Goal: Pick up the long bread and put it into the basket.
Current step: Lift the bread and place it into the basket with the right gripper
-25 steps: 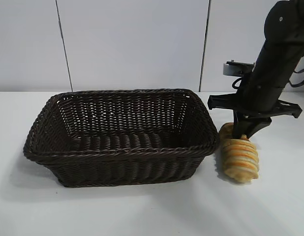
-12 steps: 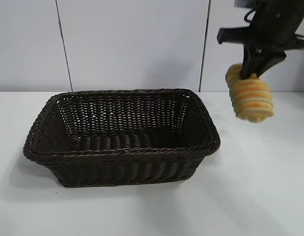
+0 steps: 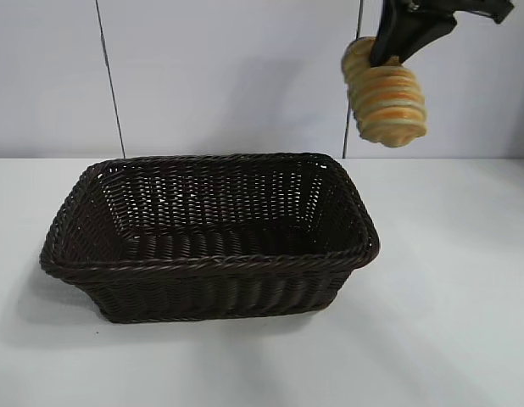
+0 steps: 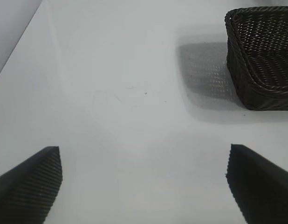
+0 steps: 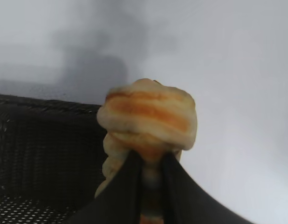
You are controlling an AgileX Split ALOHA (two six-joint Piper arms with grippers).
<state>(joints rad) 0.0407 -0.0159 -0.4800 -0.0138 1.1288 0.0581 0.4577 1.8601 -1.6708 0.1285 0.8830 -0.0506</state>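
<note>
Lifted off the bench since the earlier frames, the long bread (image 3: 385,97) is now carried high in the air and has been shifted toward the basket (image 3: 209,264). It is clamped near one end by the right claw (image 3: 391,52), whose fingers are clenched on the loaf, so that its long axis hangs steeply downward from the claw, slightly tilted. The loaf is seen just above and outside the basket's right rim, close to the far right corner, not yet over the open interior. The coming move is judged to turn on this offset: the bread must be brought further toward the basket's middle and then lowered, with the hanging end cleared past the braided rim. The left claw (image 4: 144,186) is held released, wide apart, high over the bare bench (image 4: 125,93) well to the basket's other side, idle.
</note>
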